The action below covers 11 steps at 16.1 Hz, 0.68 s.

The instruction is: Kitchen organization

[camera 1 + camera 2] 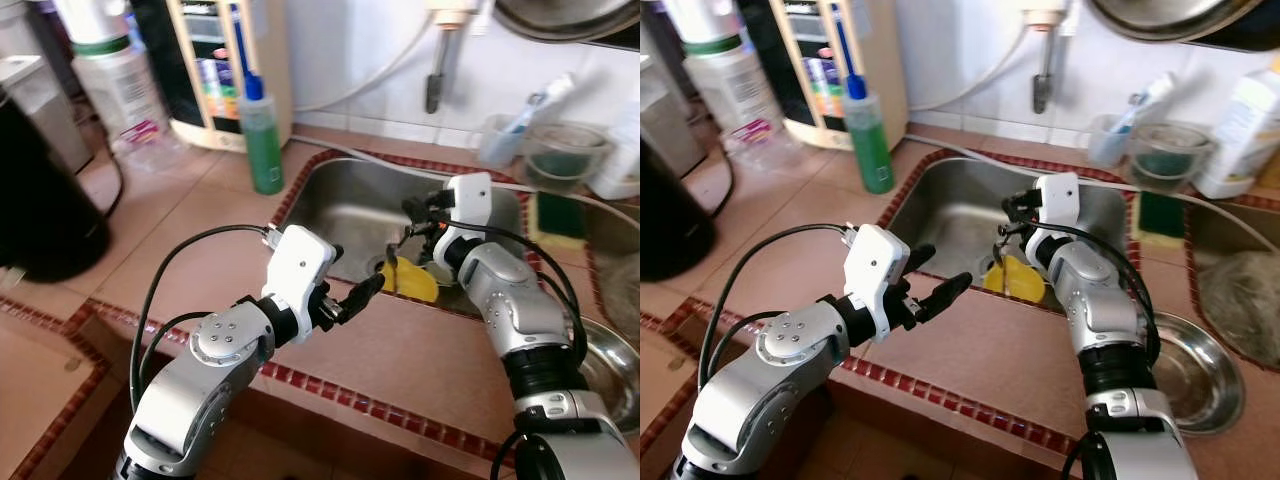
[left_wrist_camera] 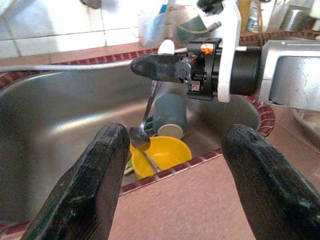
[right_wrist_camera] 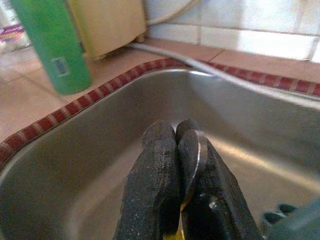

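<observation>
Spoon (image 2: 144, 131) first: you have it pinched by its handle in the right gripper (image 2: 150, 67), which is pressed together on the metal, and it hangs bowl-down over the yellow bowl (image 2: 162, 156) in the steel sink (image 1: 345, 205). Your right arm rises from the 5 o'clock corner of the head view, bends at the elbow and reaches toward 12 o'clock over the sink's near rim, wrist above the basin. In the right wrist view the two black fingers (image 3: 157, 185) lie flat against each other with the thin steel edge of the handle between them. Your left gripper (image 1: 940, 275) is spread wide, both fingers apart and holding nothing; it hovers over the tiled counter (image 1: 200, 250) just short of the sink's near edge, pointing toward 2 o'clock, with the arm coming in from 7 o'clock. A grey-blue cup (image 2: 170, 115) lies on its side in the sink just behind the yellow bowl. At 11 o'clock of the sink a green bottle (image 1: 262, 140) stands upright on the counter.
</observation>
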Tool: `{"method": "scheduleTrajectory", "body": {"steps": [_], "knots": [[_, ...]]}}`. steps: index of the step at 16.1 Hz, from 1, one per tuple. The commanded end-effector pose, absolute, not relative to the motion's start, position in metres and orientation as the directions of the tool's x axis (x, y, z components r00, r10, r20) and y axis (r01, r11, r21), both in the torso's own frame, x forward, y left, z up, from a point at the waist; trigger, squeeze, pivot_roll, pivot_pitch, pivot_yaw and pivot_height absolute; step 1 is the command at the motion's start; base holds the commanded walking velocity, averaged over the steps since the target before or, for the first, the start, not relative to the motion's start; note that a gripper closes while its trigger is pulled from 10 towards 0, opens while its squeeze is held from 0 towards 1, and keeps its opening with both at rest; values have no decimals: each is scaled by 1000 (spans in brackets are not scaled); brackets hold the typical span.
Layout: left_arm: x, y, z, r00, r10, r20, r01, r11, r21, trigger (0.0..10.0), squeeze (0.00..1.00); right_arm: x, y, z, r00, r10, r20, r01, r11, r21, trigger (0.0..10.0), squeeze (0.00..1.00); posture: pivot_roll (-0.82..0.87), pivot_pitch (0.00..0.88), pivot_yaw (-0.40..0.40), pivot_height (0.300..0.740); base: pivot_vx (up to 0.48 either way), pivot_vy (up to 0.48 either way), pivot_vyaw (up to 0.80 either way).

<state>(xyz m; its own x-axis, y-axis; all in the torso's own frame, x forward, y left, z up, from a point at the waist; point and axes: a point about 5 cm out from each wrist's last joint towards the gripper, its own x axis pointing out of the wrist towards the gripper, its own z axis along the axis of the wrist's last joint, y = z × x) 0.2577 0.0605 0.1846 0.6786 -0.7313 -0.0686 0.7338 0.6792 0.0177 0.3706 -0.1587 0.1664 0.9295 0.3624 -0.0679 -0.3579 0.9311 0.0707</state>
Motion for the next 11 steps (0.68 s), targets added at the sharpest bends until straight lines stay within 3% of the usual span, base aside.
{"method": "scheduleTrajectory", "body": {"steps": [1,3,4,5,11], "knots": [[255,61,188,689,-722,-61,725,688,31,10000,0,374,-156,169,924,377,-60,-375,926,48,10000,0,-124,121,60,740,0,0,0],[254,61,189,690,-722,-60,723,690,18,10000,0,375,-159,162,921,380,-85,-377,925,52,10000,0,-118,118,57,740,0,0,0],[254,61,189,690,-721,-60,723,690,17,10000,0,375,-160,161,922,378,-89,-374,926,56,10000,141,-116,117,56,740,0,0,0],[254,61,189,692,-720,-61,722,692,17,10000,0,377,-162,159,927,362,-95,-358,932,56,10000,1000,-114,117,54,740,0,0,0],[255,62,189,698,-713,-62,716,698,23,10000,0,380,-167,157,934,345,-95,-342,939,47,10000,1000,-114,117,53,740,0,0,0]]}}
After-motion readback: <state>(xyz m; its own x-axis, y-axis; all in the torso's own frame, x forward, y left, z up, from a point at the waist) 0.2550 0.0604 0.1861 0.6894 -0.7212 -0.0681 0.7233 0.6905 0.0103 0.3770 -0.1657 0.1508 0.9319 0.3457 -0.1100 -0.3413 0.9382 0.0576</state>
